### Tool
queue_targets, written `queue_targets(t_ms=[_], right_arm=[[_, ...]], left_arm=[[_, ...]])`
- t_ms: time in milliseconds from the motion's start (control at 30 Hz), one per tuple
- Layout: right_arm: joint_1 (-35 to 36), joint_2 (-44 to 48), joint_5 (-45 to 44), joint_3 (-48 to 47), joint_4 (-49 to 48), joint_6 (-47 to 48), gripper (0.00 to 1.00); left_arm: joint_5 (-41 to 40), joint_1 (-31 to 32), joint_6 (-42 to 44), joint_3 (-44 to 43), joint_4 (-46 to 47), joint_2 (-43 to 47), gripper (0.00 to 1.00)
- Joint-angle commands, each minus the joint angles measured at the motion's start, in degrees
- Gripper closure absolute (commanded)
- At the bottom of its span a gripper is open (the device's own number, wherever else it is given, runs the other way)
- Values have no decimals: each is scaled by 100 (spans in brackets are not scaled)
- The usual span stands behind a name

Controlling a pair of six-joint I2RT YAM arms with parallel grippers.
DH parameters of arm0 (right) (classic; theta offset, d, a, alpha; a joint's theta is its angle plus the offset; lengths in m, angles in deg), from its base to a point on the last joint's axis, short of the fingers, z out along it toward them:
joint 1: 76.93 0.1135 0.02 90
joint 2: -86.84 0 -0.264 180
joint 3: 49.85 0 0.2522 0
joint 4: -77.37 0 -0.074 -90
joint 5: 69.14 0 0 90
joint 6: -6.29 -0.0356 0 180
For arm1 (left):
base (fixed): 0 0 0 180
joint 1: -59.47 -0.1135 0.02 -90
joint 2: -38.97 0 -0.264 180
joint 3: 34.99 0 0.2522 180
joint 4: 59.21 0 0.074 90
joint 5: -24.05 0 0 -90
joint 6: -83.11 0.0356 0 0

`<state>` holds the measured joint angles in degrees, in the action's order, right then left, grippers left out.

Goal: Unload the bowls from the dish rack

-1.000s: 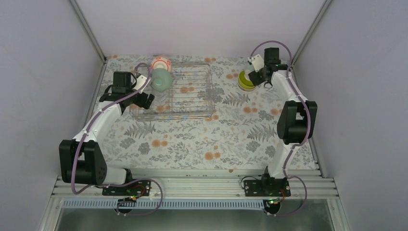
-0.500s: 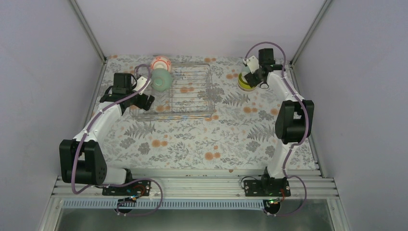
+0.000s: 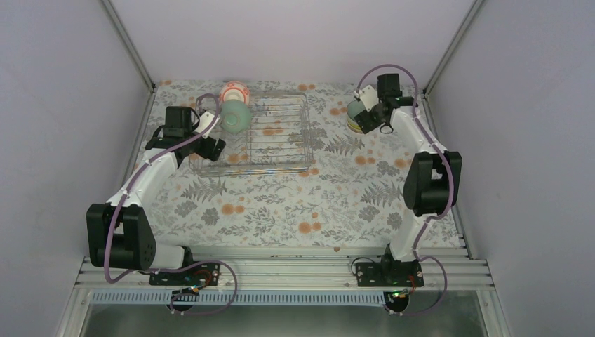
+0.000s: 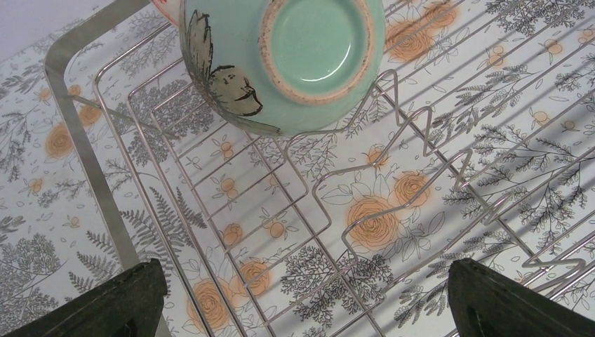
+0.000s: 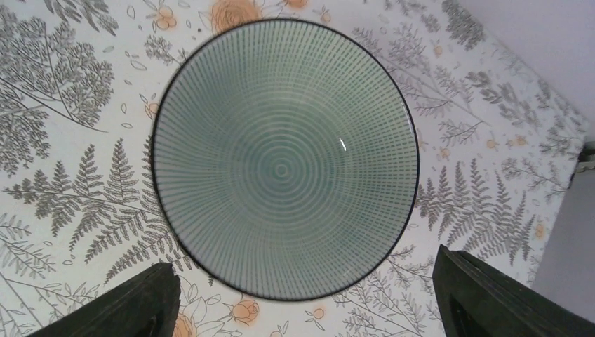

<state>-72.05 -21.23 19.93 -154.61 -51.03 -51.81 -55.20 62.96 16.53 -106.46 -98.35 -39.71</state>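
Observation:
The silver wire dish rack (image 3: 281,133) stands at the back left of the table. A pale mint green bowl (image 3: 235,114) leans on its side in the rack's left end, its base toward my left wrist camera (image 4: 288,56). The white bowl with orange-red pattern (image 3: 234,92) sits just behind it. My left gripper (image 3: 208,149) is open and empty over the rack's wires (image 4: 302,309), short of the mint bowl. The yellow-green bowl (image 3: 355,121) stands upright on the table at the back right (image 5: 284,158). My right gripper (image 3: 370,116) is open just above it (image 5: 302,309), touching nothing.
The table carries a floral cloth (image 3: 295,203). Grey walls close in on the left, right and back. The right wall's foot (image 5: 561,246) is close beside the yellow-green bowl. The rack's flat metal rim (image 4: 77,140) runs along the left of my left gripper.
My right wrist has swung a little toward the front above the yellow-green bowl, which stays on the table. The left arm and the bowls in the rack have not moved.

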Motion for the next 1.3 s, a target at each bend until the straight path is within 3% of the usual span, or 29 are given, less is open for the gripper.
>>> queue_targets(t_ms=[0, 333, 533, 733, 900, 1033, 1133, 1267], right_arm=[[55, 447, 84, 30, 18, 9, 11], [61, 511, 472, -485, 291, -104, 12], [331, 284, 2060, -1445, 921, -343, 7], [1187, -525, 2843, -2775, 1589, -530, 1], [1699, -1271, 3765, -3601, 1440, -1051, 0], [1847, -1683, 4448, -3650, 690, -1780, 0], [1977, -2012, 4400, -3778, 350, -2132, 0], [2112, -2065, 3099, -3718, 404, -2137, 0]], left_arm=[[128, -41, 44, 23, 37, 64, 0], [126, -41, 7, 102, 108, 78, 0], [-52, -144, -19, -110, 73, 322, 0], [-35, -291, 22, -690, -308, 393, 0], [-141, -340, 10, -886, -298, 175, 0], [-658, -380, -58, -925, -82, -132, 0], [-1206, -445, -152, -830, 124, -277, 0], [-2178, -575, -171, -545, 599, -276, 0]])
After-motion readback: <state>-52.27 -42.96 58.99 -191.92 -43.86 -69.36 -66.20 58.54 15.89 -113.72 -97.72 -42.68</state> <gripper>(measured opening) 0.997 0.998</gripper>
